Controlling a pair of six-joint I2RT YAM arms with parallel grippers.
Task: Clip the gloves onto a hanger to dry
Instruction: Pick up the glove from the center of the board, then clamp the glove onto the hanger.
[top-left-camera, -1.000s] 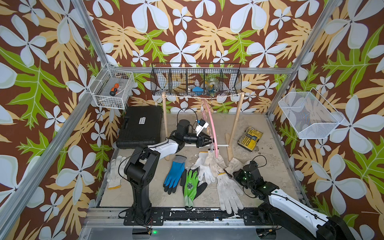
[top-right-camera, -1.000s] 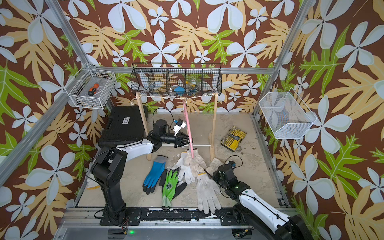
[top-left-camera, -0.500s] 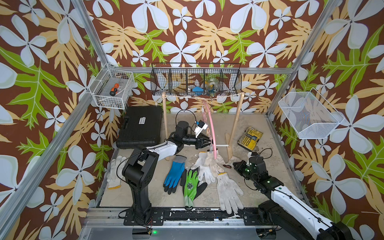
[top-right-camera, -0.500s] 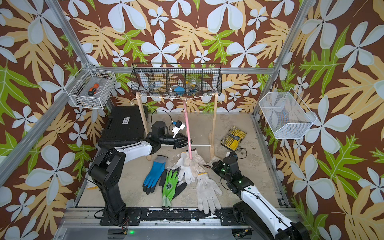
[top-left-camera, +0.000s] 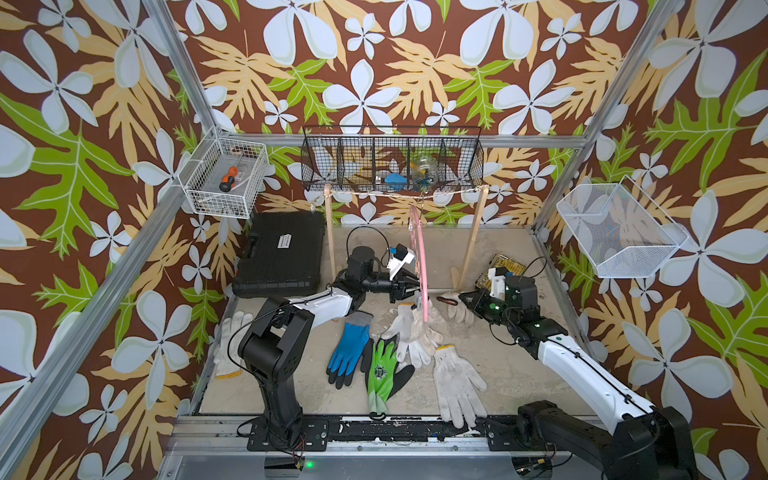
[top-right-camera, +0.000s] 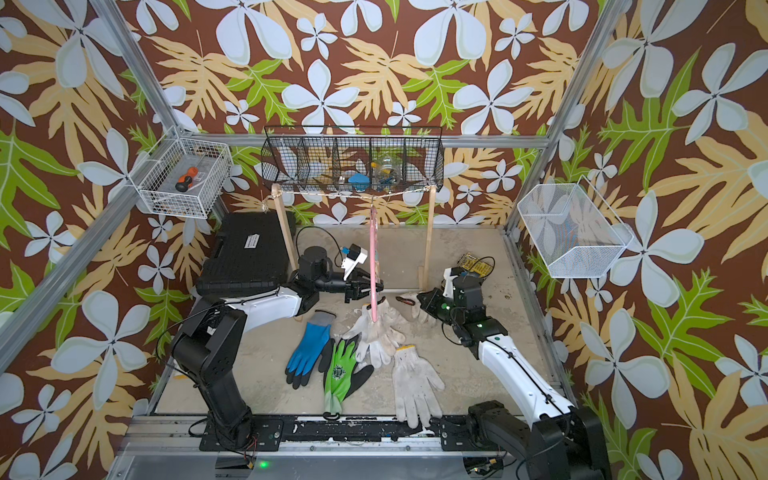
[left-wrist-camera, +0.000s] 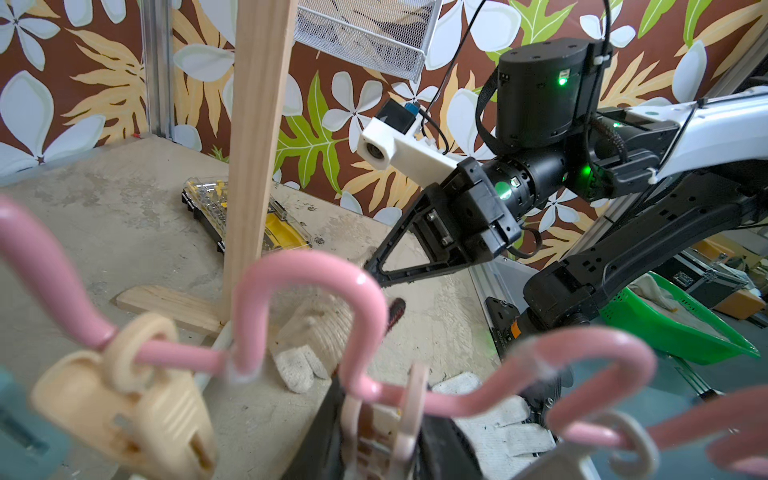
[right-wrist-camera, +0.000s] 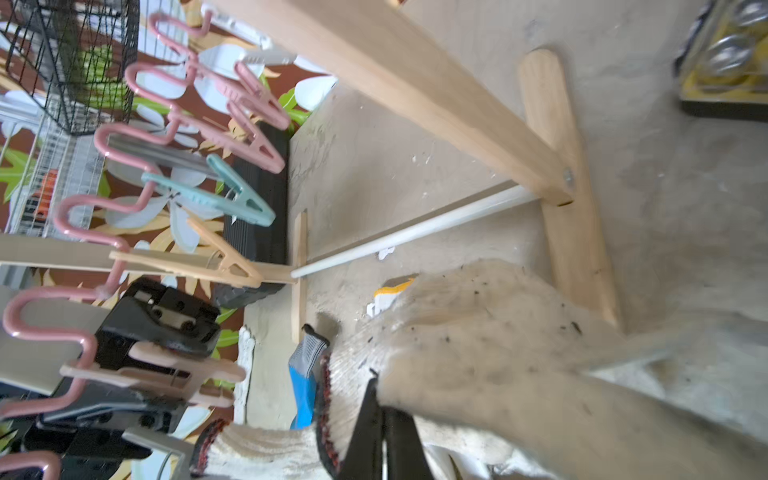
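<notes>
My left gripper (top-left-camera: 409, 287) is holding one peach clip (right-wrist-camera: 166, 374) of the pink plastic hanger with the wavy bar (top-left-camera: 418, 249). The hanger hangs from the string of the wooden two-post rack (top-left-camera: 473, 232), between its posts.

In both top views the hanger is only a thin pink line. My right wrist view shows it from the side, with pink, teal and peach clips in a row.

My right gripper (top-left-camera: 462, 298) has its jaws tight on the red-edged cuff of a dirty beige knit glove (top-left-camera: 459, 312). It is just in front of the rack's post on my right side, near the hanger. The pinch itself shows up close in my right wrist view.

In front of the rack lie a blue-and-black glove (top-left-camera: 347, 351), a neon green-and-black glove (top-left-camera: 382, 370), a heap of white knit gloves (top-left-camera: 415, 332) and one flat white glove (top-left-camera: 457, 384).
</notes>
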